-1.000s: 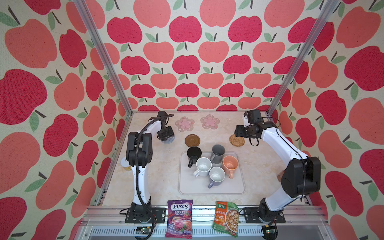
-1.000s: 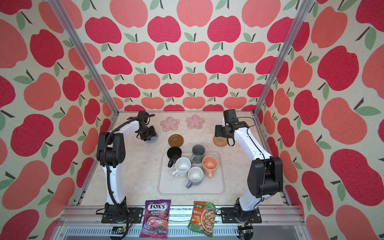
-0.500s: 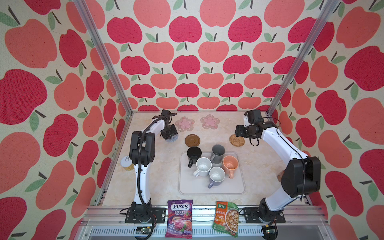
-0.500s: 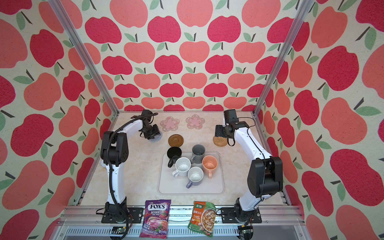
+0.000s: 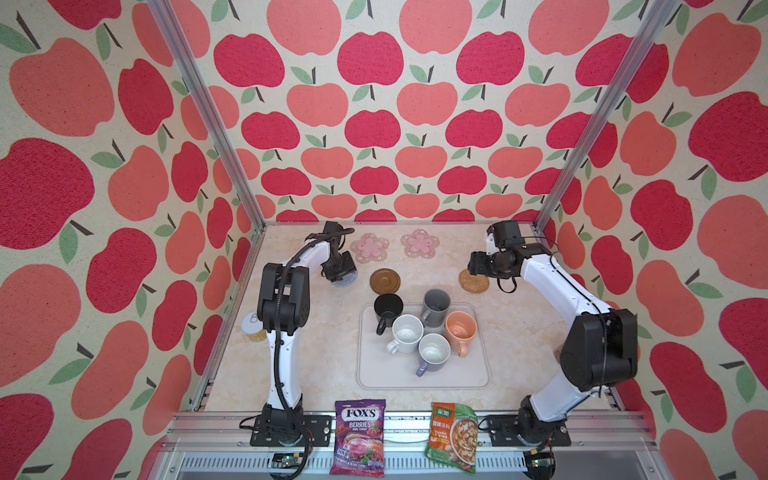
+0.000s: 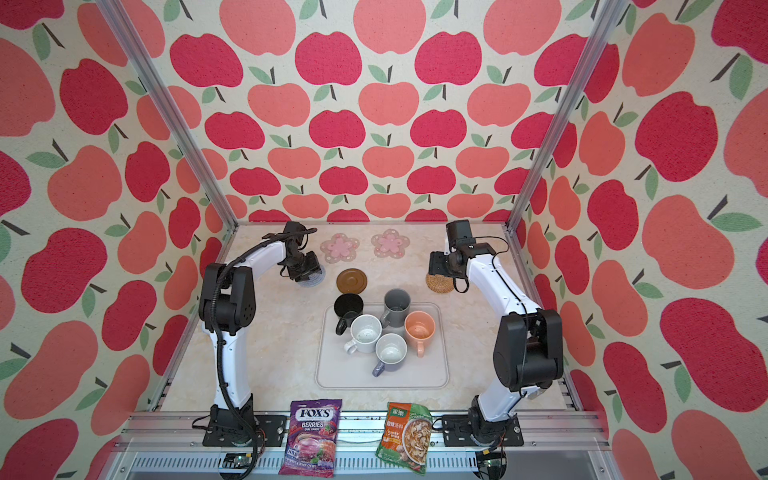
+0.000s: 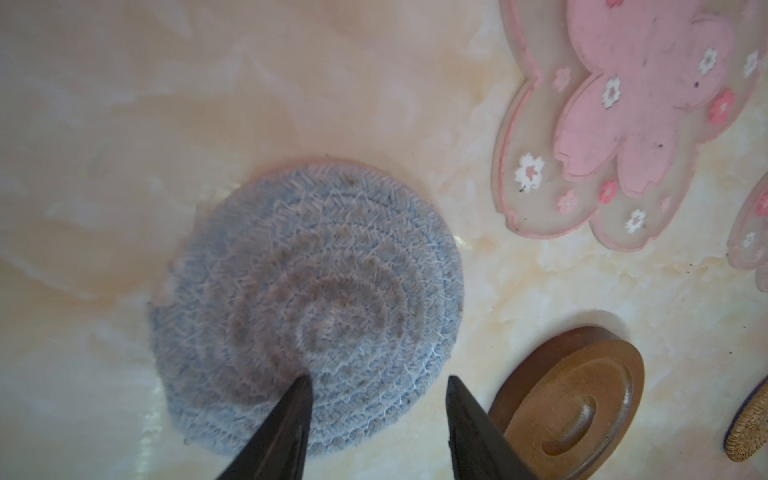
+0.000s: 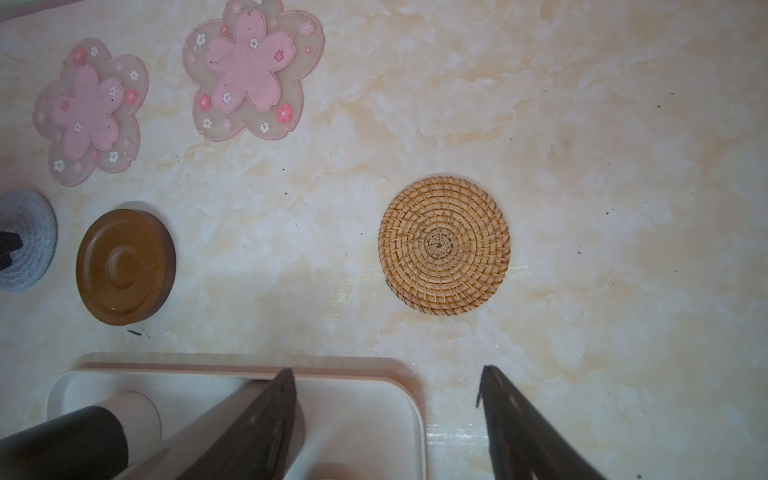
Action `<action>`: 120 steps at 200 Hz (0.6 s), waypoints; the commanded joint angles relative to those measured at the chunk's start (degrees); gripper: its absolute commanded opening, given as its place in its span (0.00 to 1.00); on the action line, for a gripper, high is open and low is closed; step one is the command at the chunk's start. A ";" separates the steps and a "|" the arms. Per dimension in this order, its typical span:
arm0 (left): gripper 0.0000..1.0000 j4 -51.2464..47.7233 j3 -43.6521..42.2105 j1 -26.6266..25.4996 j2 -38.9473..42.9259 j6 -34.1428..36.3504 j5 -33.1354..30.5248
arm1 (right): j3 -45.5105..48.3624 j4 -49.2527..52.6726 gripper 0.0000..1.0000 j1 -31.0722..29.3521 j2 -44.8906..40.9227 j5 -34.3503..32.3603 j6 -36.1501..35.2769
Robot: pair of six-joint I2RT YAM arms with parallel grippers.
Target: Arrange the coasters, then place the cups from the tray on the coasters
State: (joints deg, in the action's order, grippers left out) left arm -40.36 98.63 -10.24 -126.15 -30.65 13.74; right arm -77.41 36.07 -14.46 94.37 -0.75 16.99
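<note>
Five coasters lie on the far half of the table: two pink flowers [image 5: 369,247] [image 5: 419,243], a brown disc [image 5: 385,280], a grey woven round [image 5: 347,284] and a tan rattan round [image 5: 474,281]. My left gripper [image 7: 379,380] hangs open low over the grey coaster [image 7: 307,299], one fingertip above the weave and the other past its edge, next to the brown disc [image 7: 582,403]. My right gripper [image 8: 385,370] is open and empty, high above the table, short of the rattan coaster [image 8: 444,244]. Black [image 5: 387,309], dark grey [image 5: 436,303], peach [image 5: 460,327], speckled white [image 5: 407,331] and lavender-grey [image 5: 433,352] cups stand on the tray [image 5: 424,384].
A lidded jar [image 5: 252,326] stands at the table's left edge beside the left arm. A candy bag [image 5: 359,440] and a soup packet [image 5: 453,436] lie on the front rail. Apple-patterned walls close in three sides.
My left gripper has shifted right toward the brown disc, and the grey coaster has stayed under it. The right arm has moved slightly.
</note>
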 commanded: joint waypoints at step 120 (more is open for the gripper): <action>0.56 -6.76 6.26 -6.78 2.40 1.65 2.73 | 2.12 -0.04 0.73 0.31 0.09 1.70 2.52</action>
State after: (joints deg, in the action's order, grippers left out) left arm -45.28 103.09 -15.86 -124.05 -30.06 14.00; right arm -76.23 35.83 -14.44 94.39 0.10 18.33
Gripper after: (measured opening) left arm 0.575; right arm 0.728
